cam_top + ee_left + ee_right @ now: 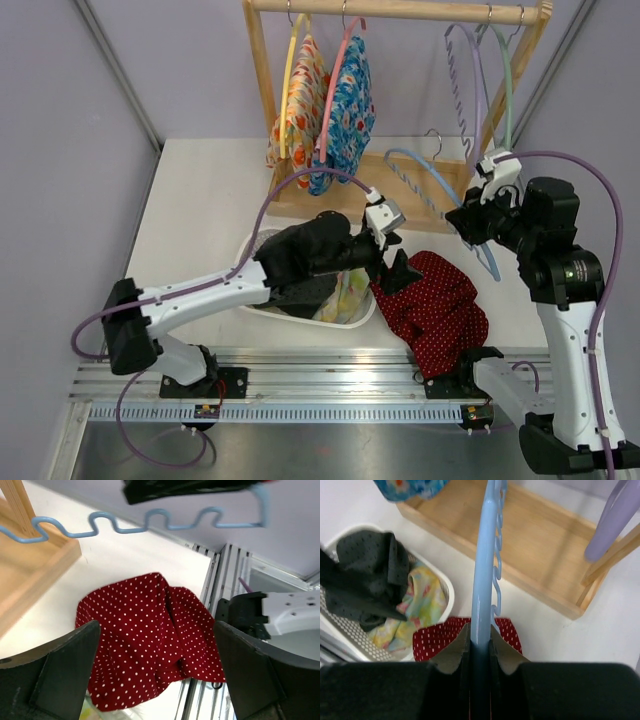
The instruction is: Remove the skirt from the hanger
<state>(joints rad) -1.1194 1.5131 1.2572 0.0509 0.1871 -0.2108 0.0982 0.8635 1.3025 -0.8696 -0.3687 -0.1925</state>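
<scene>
Pale blue hanger [484, 575] sat clamped in the right pincer [480, 641], the jaws closed tight on its straight bar. This pincer held it in the air over the right side of the counter [200, 200], with the hanger's wavy edge pointing to the left.

The left pincer [157, 672] was spread wide and gripped nothing. It hung high above the skirt [145, 645], which showed between its two dark fingers [65, 672].

The skirt, dark red with small white dots, lay crumpled on the counter, off the hanger, at the near edge toward the near right corner. One fold touched the rail at that edge.

Just left of the skirt, also at the near edge, stood a white basket [447, 587]. It held a black mesh cloth [372, 555] and a yellow flowered cloth [422, 605].

At the far edge stood a wooden rack [262, 70]. Two flowered garments [345, 110] hung from its bar on the left, and a lavender hanger [470, 70] and a green hanger [507, 85] hung on the right.
</scene>
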